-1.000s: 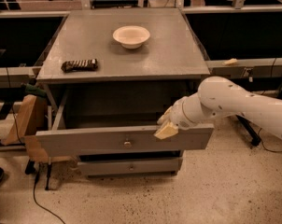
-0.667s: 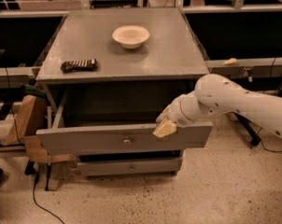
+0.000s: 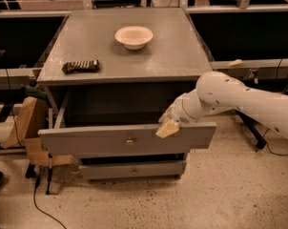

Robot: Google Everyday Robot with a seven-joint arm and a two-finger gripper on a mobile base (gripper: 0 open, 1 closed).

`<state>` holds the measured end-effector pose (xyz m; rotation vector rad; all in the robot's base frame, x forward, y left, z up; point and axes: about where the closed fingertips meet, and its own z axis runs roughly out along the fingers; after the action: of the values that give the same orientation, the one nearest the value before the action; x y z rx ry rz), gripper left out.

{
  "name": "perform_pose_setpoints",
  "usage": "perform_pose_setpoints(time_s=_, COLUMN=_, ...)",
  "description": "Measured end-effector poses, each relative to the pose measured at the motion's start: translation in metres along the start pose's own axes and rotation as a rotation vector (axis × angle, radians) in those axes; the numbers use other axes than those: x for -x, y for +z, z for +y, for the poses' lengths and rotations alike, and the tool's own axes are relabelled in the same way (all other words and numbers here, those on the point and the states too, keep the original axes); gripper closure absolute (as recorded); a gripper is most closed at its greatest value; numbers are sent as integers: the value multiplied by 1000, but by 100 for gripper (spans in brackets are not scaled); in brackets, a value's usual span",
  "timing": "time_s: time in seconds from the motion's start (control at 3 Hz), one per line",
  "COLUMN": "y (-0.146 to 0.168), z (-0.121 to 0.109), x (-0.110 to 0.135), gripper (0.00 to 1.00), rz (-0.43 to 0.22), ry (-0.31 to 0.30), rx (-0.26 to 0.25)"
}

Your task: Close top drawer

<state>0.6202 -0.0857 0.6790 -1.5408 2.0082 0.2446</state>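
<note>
The white arm (image 3: 246,98) enters from the right side of the view and runs leftward and slightly downward, passing in front of the table's front right corner. Its thick rounded segment sits just below the front edge of the table (image 3: 172,56). From there a narrower wrist bends down and to the left toward the drawer.

The tool (image 3: 168,127) ends in a pale tan tip that rests against the upper edge of the front panel of the top drawer (image 3: 96,141). It sits right of the small metal knob (image 3: 130,140) at the panel's centre. The tool stands a little open, and it carries nothing that can be seen.

The top drawer is pulled well out from under the table's front edge. Its flat grey panel stands forward of the body, and the dark inside of the tray shows behind it. Below it, a lower drawer front (image 3: 134,170) with a like knob lies flush with the body.

On the table top, a pale bowl (image 3: 134,36) sits upright near the middle. A dark wrapped snack bar (image 3: 80,66) lies flat near the front left corner, well apart from the bowl. Brown cardboard (image 3: 25,124) leans beside the table's left side.
</note>
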Motion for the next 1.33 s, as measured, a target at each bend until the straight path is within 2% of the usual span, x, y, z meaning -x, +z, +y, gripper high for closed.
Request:
perform_pose_setpoints(time_s=0.67, y=5, z=-14, x=9, gripper=35, rz=12, ry=12, rx=-6)
perform_pose_setpoints(time_s=1.0, y=13, z=-38, x=21, gripper=11, rz=26, ry=31, rx=-21)
perform_pose_setpoints(time_s=1.33, y=14, z=-42, x=23, gripper=0, rz=29, ry=36, rx=-27)
